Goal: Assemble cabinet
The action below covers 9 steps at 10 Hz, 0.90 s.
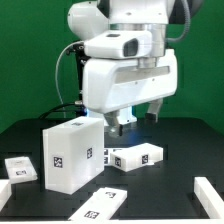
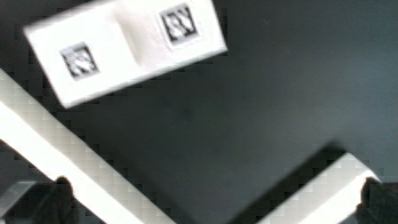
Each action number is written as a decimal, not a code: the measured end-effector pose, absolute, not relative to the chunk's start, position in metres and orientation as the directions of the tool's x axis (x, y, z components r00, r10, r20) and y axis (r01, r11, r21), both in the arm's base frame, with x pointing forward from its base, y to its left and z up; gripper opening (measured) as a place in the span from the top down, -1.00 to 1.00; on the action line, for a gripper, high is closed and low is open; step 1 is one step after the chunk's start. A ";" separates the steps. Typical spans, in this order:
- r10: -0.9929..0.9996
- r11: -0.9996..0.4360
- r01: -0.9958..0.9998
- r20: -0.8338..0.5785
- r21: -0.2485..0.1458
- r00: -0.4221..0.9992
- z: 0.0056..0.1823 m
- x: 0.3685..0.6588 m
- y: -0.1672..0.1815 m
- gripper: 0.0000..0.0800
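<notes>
The cabinet's white box part (image 1: 70,152) stands on the black table at the exterior view's left, with a square tag on its front. A flat white panel (image 1: 135,157) with tags lies just to its right. My gripper (image 1: 136,118) hangs open above that panel, holding nothing. In the wrist view my gripper (image 2: 214,208) shows only its dark fingertips (image 2: 43,202) at the frame's edges, with white parts and black table between them. A long white edge (image 2: 54,135) and a white corner (image 2: 334,185) of cabinet parts cross that view.
More tagged white parts lie around: a small one (image 1: 20,168) at the exterior view's left, a flat panel (image 1: 100,205) in front, a piece (image 1: 210,194) at the right. The marker board (image 2: 128,45) shows two tags in the wrist view.
</notes>
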State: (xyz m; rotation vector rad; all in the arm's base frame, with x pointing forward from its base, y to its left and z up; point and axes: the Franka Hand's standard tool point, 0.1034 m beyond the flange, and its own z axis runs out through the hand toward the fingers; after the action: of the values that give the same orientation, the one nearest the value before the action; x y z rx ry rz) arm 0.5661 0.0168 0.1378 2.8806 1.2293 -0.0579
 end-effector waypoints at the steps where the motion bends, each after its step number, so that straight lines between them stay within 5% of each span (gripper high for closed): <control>1: 0.711 -0.703 0.710 -0.066 -0.047 0.700 0.136 0.562 0.014 -0.99; 5: 0.700 -0.714 0.699 -0.069 -0.047 0.711 0.135 0.563 0.011 -0.99; 9: 0.500 -0.866 0.494 -0.143 -0.080 0.854 0.127 0.557 -0.062 -0.99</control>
State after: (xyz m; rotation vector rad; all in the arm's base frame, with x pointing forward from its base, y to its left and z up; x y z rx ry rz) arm 0.5567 -0.0616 0.1274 3.0638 0.8218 -0.2538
